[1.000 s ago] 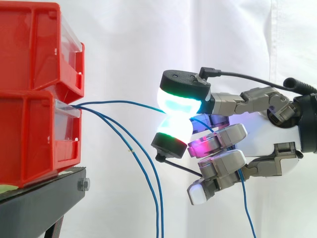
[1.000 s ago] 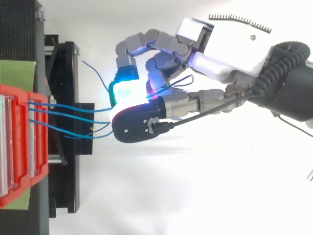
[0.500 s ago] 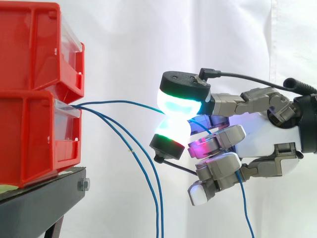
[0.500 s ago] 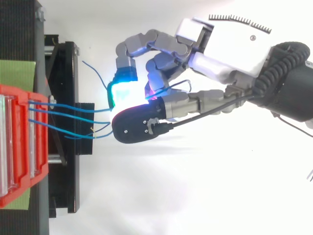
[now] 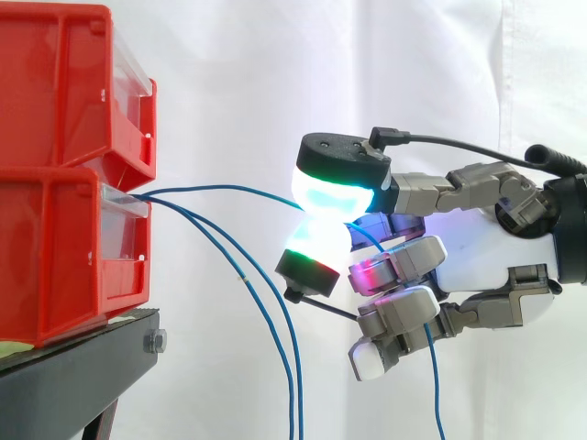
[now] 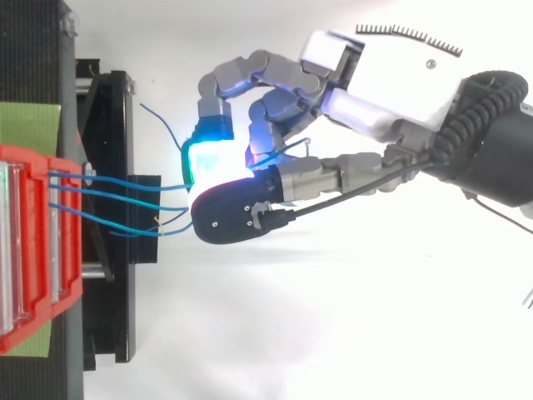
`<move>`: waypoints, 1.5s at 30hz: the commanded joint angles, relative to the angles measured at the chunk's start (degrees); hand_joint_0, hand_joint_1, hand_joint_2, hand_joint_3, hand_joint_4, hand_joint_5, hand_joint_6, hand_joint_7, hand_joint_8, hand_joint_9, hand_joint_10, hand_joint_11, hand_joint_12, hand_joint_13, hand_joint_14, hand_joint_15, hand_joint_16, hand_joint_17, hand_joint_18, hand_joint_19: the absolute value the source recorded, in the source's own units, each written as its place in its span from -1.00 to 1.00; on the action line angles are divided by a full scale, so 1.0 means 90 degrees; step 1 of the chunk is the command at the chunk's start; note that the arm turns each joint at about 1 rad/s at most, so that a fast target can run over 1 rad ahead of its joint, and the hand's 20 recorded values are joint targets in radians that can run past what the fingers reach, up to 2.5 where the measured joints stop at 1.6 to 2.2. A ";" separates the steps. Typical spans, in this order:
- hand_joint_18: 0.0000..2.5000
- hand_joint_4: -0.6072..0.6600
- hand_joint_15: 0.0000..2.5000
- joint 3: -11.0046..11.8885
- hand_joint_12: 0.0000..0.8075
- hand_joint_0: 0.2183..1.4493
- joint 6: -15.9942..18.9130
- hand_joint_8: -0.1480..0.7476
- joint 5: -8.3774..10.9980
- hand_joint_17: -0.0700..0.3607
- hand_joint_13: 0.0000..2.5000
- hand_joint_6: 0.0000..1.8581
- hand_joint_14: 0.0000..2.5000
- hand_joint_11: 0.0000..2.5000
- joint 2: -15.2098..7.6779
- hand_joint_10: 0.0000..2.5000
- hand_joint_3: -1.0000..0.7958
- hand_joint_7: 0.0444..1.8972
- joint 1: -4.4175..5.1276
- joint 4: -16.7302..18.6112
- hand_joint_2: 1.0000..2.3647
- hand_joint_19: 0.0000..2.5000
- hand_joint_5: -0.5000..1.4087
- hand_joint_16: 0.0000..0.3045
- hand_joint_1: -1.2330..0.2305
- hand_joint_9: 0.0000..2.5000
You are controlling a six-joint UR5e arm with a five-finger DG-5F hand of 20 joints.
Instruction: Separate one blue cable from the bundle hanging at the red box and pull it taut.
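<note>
Two stacked red boxes sit on a black stand at the left. Three thin blue cables come out of the lower box's front. One blue cable runs nearly level to my hand and is pinched between two glowing fingertips; its free end hangs down behind the curled fingers. The other two blue cables sag downward to the left of the hand. In the top view the hand reaches from the right, and the cables leave the red boxes.
A white curtain fills the background. The black stand with a green strip holds the boxes. Open space lies below and to the right of the hanging cables.
The lower curled fingers have opened a little and the cable's free tail has swung left. The pinch on the cable holds; the arm has barely moved.
</note>
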 commanded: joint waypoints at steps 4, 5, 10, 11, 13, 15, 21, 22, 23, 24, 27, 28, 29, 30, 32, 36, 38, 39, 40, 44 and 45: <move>-0.39 -0.04 0.10 0.0000 -0.22 -0.38 0.0000 -0.14 0.0000 -0.14 -0.16 -0.05 -0.61 0.01 -0.0001 0.02 -0.08 0.21 0.0000 0.0000 -0.97 -0.39 -0.64 -0.67 -0.29 -0.35; -0.40 -0.04 0.12 0.0000 -0.23 -0.38 0.0000 -0.14 0.0000 -0.15 -0.16 -0.04 -0.63 0.02 -0.0001 0.01 -0.08 0.20 0.0000 0.0000 -0.97 -0.39 -0.64 -0.67 -0.29 -0.35; -0.46 -0.05 0.26 0.0000 -0.21 -0.39 0.0000 -0.16 0.0000 -0.16 -0.13 -0.04 -0.95 0.12 -0.0001 -0.18 -0.07 0.17 0.0000 0.0000 -0.97 -0.40 -0.64 -0.67 -0.30 -0.33; -0.47 -0.05 0.27 -0.0010 -0.19 -0.39 0.0000 -0.15 0.0000 -0.16 -0.13 -0.04 -0.98 0.12 -0.0001 -0.21 -0.07 0.17 0.0000 0.0000 -0.97 -0.41 -0.64 -0.67 -0.30 -0.33; -0.48 -0.06 0.25 0.0000 -0.18 -0.39 0.0000 -0.14 0.0000 -0.16 -0.14 -0.04 -1.00 0.13 -0.0001 -0.27 -0.06 0.17 0.0000 0.0000 -0.97 -0.41 -0.64 -0.67 -0.30 -0.33; -0.49 -0.05 0.23 -0.0010 -0.16 -0.39 0.0000 -0.12 0.0000 -0.16 -0.15 -0.04 -1.00 0.13 -0.0001 -0.28 -0.06 0.18 0.0000 0.0000 -0.97 -0.42 -0.64 -0.68 -0.31 -0.32; -0.49 -0.06 0.23 -0.0010 -0.18 -0.39 0.0000 -0.12 0.0000 -0.16 -0.15 -0.04 -1.00 0.14 -0.0001 -0.32 -0.07 0.17 0.0000 0.0000 -0.97 -0.41 -0.64 -0.68 -0.31 -0.32; -0.49 -0.05 0.23 -0.0010 -0.16 -0.40 0.0000 -0.12 0.0000 -0.16 -0.15 -0.04 -1.00 0.13 -0.0001 -0.33 -0.06 0.18 0.0000 0.0000 -0.97 -0.40 -0.64 -0.68 -0.31 -0.31; -0.49 -0.05 0.23 -0.0010 -0.18 -0.39 0.0000 -0.13 0.0000 -0.16 -0.15 -0.04 -1.00 0.14 -0.0001 -0.33 -0.07 0.18 0.0000 0.0000 -0.97 -0.40 -0.64 -0.68 -0.31 -0.31; -0.49 -0.06 0.23 -0.0010 -0.18 -0.40 0.0000 -0.13 0.0000 -0.16 -0.15 -0.04 -1.00 0.14 -0.0001 -0.34 -0.06 0.19 0.0000 0.0000 -0.97 -0.40 -0.64 -0.67 -0.31 -0.31; -0.48 -0.06 0.22 -0.0010 -0.16 -0.40 0.0000 -0.13 0.0000 -0.15 -0.14 -0.04 -1.00 0.13 -0.0001 -0.33 -0.06 0.17 0.0000 0.0000 -0.97 -0.40 -0.63 -0.67 -0.31 -0.31; -0.48 -0.06 0.23 -0.0020 -0.16 -0.40 0.0000 -0.13 0.0000 -0.15 -0.14 -0.04 -1.00 0.14 -0.0001 -0.33 -0.06 0.18 0.0000 0.0000 -0.97 -0.40 -0.63 -0.67 -0.31 -0.31; -0.48 -0.06 0.23 -0.0010 -0.17 -0.39 0.0000 -0.13 0.0000 -0.15 -0.14 -0.04 -1.00 0.13 -0.0001 -0.33 -0.06 0.18 0.0010 0.0000 -0.97 -0.40 -0.63 -0.67 -0.31 -0.30; -0.48 -0.05 0.23 -0.0010 -0.16 -0.39 0.0000 -0.12 0.0000 -0.15 -0.14 -0.04 -1.00 0.13 -0.0001 -0.33 -0.06 0.18 0.0000 0.0000 -0.97 -0.39 -0.63 -0.67 -0.31 -0.30; -0.47 -0.05 0.23 -0.0010 -0.14 -0.39 0.0000 -0.12 0.0000 -0.15 -0.14 -0.04 -1.00 0.15 -0.0001 -0.33 -0.06 0.18 0.0000 0.0000 -0.97 -0.39 -0.63 -0.67 -0.31 -0.30; -0.47 -0.05 0.23 -0.0020 -0.15 -0.39 0.0000 -0.12 0.0000 -0.14 -0.14 -0.04 -1.00 0.14 -0.0001 -0.33 -0.06 0.18 0.0000 0.0000 -0.97 -0.40 -0.63 -0.67 -0.31 -0.30; -0.47 -0.05 0.23 -0.0020 -0.15 -0.39 0.0000 -0.12 0.0000 -0.15 -0.14 -0.04 -1.00 0.14 -0.0001 -0.33 -0.06 0.18 0.0000 0.0000 -0.97 -0.40 -0.63 -0.67 -0.31 -0.30; -0.47 -0.06 0.23 -0.0020 -0.16 -0.39 0.0000 -0.12 0.0000 -0.14 -0.14 -0.04 -1.00 0.14 0.0009 -0.34 -0.06 0.18 0.0000 0.0000 -0.97 -0.40 -0.63 -0.67 -0.31 -0.30; -0.47 -0.05 0.23 -0.0020 -0.16 -0.39 0.0000 -0.12 0.0000 -0.14 -0.14 -0.04 -1.00 0.14 -0.0001 -0.34 -0.06 0.18 0.0000 0.0000 -0.97 -0.40 -0.63 -0.67 -0.31 -0.30; -0.47 -0.06 0.23 -0.0020 -0.15 -0.39 0.0000 -0.12 0.0000 -0.14 -0.14 -0.04 -1.00 0.14 -0.0001 -0.34 -0.06 0.17 0.0010 0.0000 -0.97 -0.40 -0.63 -0.67 -0.31 -0.30; -0.47 -0.06 0.23 -0.0020 -0.16 -0.39 0.0000 -0.12 0.0000 -0.14 -0.14 -0.04 -1.00 0.13 -0.0001 -0.34 -0.06 0.18 0.0000 0.0000 -0.97 -0.40 -0.63 -0.66 -0.31 -0.30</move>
